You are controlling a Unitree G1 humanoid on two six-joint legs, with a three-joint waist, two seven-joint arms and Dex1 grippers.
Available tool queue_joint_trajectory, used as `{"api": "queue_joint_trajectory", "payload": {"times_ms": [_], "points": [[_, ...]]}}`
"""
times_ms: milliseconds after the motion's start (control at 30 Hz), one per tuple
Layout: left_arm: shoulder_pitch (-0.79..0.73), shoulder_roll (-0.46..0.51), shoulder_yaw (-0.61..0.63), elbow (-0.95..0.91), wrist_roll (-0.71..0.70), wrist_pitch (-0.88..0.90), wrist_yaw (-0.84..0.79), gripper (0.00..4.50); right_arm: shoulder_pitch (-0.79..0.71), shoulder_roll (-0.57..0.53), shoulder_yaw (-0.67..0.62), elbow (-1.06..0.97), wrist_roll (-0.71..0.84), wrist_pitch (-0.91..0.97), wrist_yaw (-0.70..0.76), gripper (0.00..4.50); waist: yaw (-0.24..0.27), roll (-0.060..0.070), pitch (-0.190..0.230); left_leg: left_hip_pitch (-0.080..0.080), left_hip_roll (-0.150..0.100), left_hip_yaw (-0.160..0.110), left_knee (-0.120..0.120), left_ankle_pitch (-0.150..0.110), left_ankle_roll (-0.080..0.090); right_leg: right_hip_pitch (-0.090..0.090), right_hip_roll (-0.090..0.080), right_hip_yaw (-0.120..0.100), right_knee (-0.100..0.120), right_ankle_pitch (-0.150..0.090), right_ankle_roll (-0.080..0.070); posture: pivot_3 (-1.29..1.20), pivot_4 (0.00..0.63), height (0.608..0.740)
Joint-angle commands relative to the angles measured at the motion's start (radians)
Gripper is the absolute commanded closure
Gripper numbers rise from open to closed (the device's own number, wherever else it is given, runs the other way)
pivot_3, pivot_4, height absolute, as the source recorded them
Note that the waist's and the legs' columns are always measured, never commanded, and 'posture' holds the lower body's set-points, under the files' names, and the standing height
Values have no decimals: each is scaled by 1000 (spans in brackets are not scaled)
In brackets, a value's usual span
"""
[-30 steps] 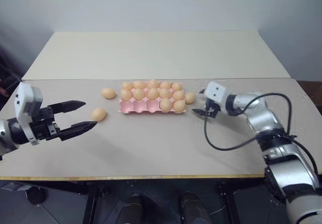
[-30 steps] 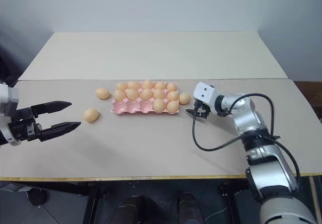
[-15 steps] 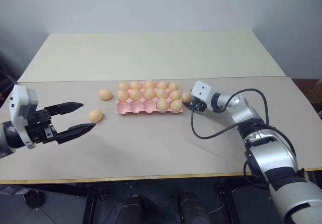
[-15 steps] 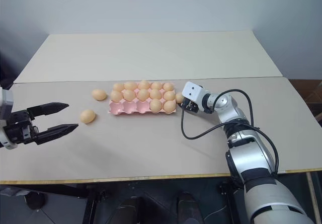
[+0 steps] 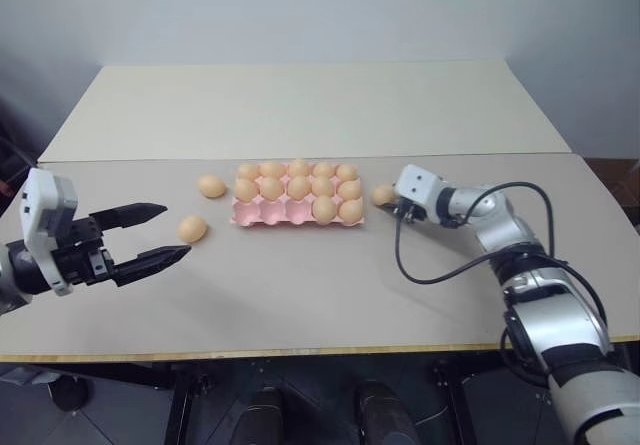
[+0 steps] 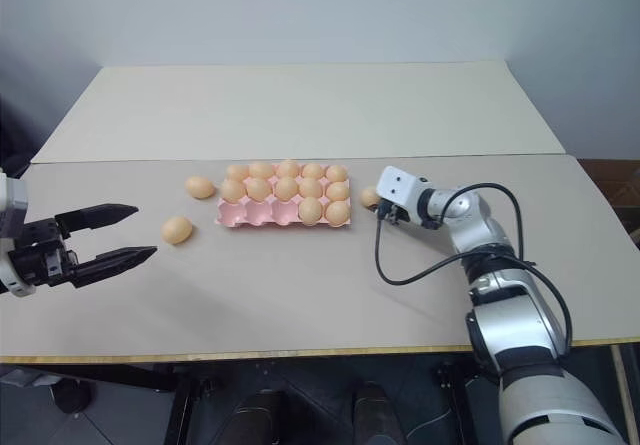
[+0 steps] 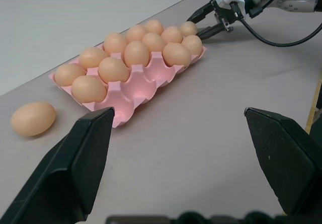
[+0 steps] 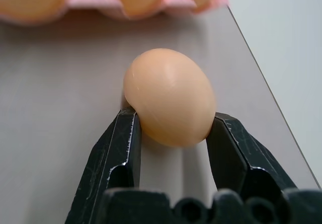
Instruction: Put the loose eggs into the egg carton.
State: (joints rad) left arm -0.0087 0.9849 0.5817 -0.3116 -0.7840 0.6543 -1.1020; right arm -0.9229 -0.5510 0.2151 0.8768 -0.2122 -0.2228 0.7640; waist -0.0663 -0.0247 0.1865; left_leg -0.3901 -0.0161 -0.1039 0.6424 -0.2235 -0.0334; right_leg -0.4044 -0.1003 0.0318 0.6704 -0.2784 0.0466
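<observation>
Egg (image 8: 170, 97) sat pinched in the right gripper (image 8: 173, 128) beside the carton (image 5: 298, 213), needing lifting into an empty front cup.

No legible text or markings

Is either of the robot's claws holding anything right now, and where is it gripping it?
The right gripper has one loose egg pinched between its jaws, across the egg's sides. The left gripper is open and holds nothing.
</observation>
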Motion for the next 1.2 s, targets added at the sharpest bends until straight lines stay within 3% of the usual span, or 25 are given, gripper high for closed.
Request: {"api": "queue_joint_trajectory", "payload": {"times_ms": [33,133,300,500,700,867,967,1200], "points": [[-20,8,0,-4,-2,-17,-1,0,19,-48,-61,-233,48,102,27,2632,-1,0,0,0,0,0,0,0,0,0,0,0,0,0,0,0,150,740],[-28,7,-7,2,-3,-14,-1,0,28,-28,-68,-401,73,209,46,2632,-12,0,0,1,1,1,0,0,0,-1,2,2,1,0,0,0,150,740],[-44,7,-22,6,-5,-10,2,0,4,110,-21,-590,110,343,59,2632,-21,0,0,2,7,2,0,0,0,-1,7,3,1,1,-1,0,150,740],[-38,10,-13,-2,-5,-7,3,0,-7,243,65,-604,66,401,40,2632,-4,0,0,1,7,3,0,-1,-2,-2,8,3,0,1,-2,0,150,740],[1,13,23,-22,-11,1,2,0,14,306,144,-611,47,439,57,2632,-2,0,0,1,8,3,0,-1,-2,-2,8,3,1,1,-2,0,150,740],[8,13,28,-27,-13,3,7,0,-14,348,151,-554,8,471,-13,1230,-3,0,0,1,8,4,0,-1,-2,-3,9,3,1,1,-2,0,150,740],[5,12,25,-28,-14,2,9,0,-20,348,124,-597,35,507,-10,110,-3,0,0,1,8,4,0,-2,-2,-3,8,4,1,1,-2,0,150,740],[-17,10,2,-14,-10,-7,17,0,22,260,10,-805,121,619,22,18,1,0,0,1,8,4,0,-2,-3,-3,8,4,1,1,-2,0,150,740]]}}
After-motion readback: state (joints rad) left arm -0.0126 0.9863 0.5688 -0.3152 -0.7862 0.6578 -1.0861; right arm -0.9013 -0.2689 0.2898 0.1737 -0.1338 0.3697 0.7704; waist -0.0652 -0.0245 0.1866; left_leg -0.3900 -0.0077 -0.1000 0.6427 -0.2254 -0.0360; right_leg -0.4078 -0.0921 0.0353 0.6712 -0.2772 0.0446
